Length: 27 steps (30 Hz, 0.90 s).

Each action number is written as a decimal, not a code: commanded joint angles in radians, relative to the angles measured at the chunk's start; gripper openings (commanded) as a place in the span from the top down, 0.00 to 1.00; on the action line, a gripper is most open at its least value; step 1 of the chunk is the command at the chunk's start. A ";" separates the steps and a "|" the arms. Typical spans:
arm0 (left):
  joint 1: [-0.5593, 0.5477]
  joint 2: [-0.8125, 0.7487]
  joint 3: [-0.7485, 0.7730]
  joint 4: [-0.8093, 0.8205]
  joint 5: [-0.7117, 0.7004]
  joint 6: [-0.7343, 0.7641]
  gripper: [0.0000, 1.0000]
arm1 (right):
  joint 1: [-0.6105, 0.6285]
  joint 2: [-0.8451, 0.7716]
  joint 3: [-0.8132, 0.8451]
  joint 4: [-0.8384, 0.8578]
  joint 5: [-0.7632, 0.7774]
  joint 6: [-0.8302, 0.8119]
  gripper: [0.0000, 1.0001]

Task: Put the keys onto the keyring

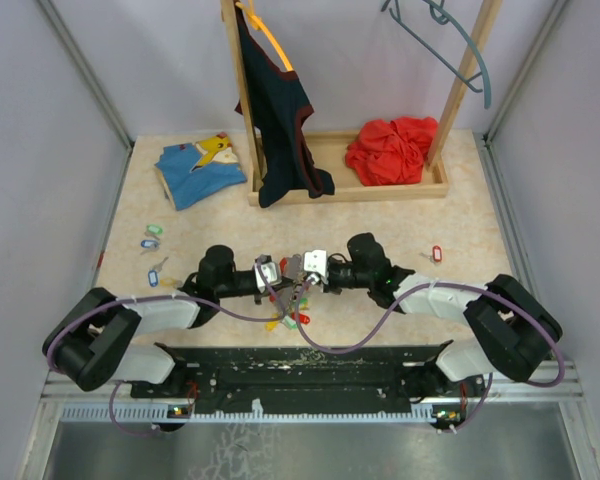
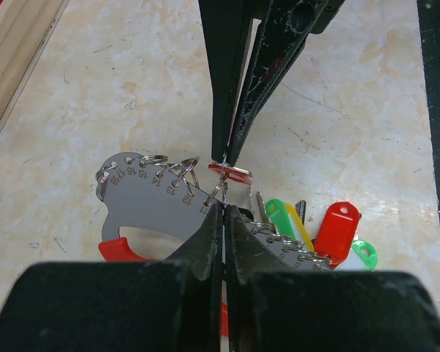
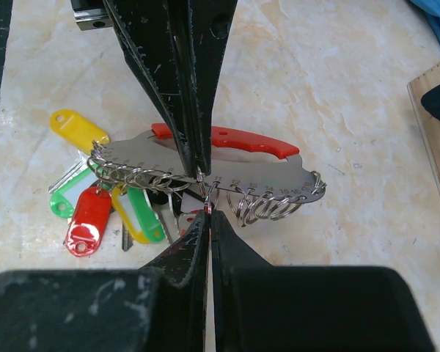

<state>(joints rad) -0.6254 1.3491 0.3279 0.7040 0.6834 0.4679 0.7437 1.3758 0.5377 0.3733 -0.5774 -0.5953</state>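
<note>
The keyring is a grey metal plate with numbered holes, split rings and a red handle. It is held above the table between my grippers. Several keys with green, yellow and red tags hang from its rings. My left gripper is shut on the plate's edge by hole 11. My right gripper is shut on a red-tagged key at the ring there. Loose keys lie at the left and one red-tagged key at the right.
A wooden rack stands at the back with a dark garment hanging from it and a red cloth in its tray. A blue and yellow cloth lies at the back left. White walls enclose the table.
</note>
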 commanded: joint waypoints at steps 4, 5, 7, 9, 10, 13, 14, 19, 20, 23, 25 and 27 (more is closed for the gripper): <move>0.003 0.005 0.028 0.005 0.033 0.005 1.00 | 0.009 -0.011 0.048 0.007 -0.043 -0.019 1.00; 0.003 0.005 0.028 0.005 0.032 0.005 1.00 | 0.009 -0.009 0.050 0.001 -0.046 -0.021 1.00; 0.003 0.004 0.028 0.005 0.029 0.005 1.00 | 0.010 -0.009 0.051 -0.008 -0.047 -0.022 1.00; 0.003 0.004 0.028 0.005 0.027 0.004 1.00 | 0.010 -0.009 0.053 -0.014 -0.049 -0.023 1.00; 0.003 0.004 0.028 0.004 0.028 0.004 1.00 | 0.011 -0.009 0.053 -0.014 -0.050 -0.023 1.00; 0.003 0.002 0.028 0.003 0.034 0.005 1.00 | 0.011 -0.010 0.053 -0.012 -0.049 -0.022 1.00; 0.003 0.003 0.028 0.003 0.036 0.005 1.00 | 0.011 -0.011 0.053 -0.008 -0.048 -0.021 1.00; 0.003 0.001 0.028 0.002 0.043 0.004 1.00 | 0.012 -0.016 0.043 0.016 -0.031 -0.012 1.00; 0.002 0.001 0.028 0.002 0.044 0.004 1.00 | 0.011 -0.017 0.042 0.022 -0.028 -0.011 1.00; 0.003 0.001 0.028 0.002 0.041 0.004 1.00 | 0.011 -0.018 0.041 0.023 -0.026 -0.012 1.00; 0.003 0.001 0.028 0.000 0.041 0.005 1.00 | 0.011 -0.018 0.041 0.023 -0.029 -0.012 1.00; 0.003 0.000 0.029 0.000 0.042 0.004 1.00 | 0.012 -0.018 0.042 0.019 -0.035 -0.011 1.00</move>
<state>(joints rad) -0.6254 1.3521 0.3283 0.6975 0.6933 0.4679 0.7444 1.3762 0.5392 0.3519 -0.5926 -0.6025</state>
